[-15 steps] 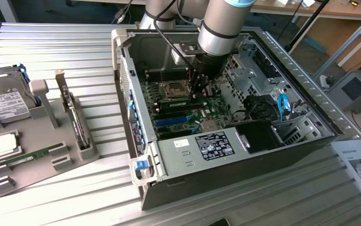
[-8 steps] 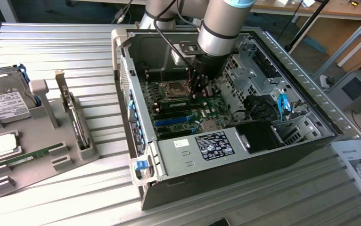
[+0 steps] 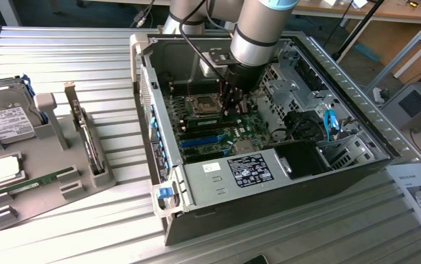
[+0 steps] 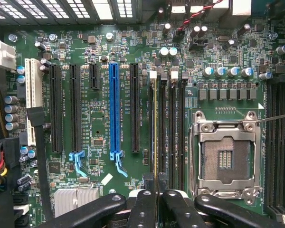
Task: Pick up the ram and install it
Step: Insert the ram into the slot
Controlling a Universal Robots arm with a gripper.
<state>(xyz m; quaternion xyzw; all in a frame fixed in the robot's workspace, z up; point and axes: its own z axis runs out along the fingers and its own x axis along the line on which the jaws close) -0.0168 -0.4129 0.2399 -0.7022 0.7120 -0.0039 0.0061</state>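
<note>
- One spare stick (image 3: 31,184) lies in the grey tray (image 3: 45,212) at the exterior view's left.
- Rightward stands the open computer case (image 3: 218,190). My gripper (image 3: 230,104) is down inside it, over the motherboard (image 4: 95,123).
- Wrist view: the pincer is closed on the ram (image 4: 155,128). The ram is seen edge-on, just beside the empty memory slots (image 4: 173,123), on the side away from the CPU socket (image 4: 225,159).
- Step in hand, as I judge it: insertion. I cannot tell whether the ram is fully seated.
- Seating calls for a straight, even press, with the stick kept true to its slot.
</note>
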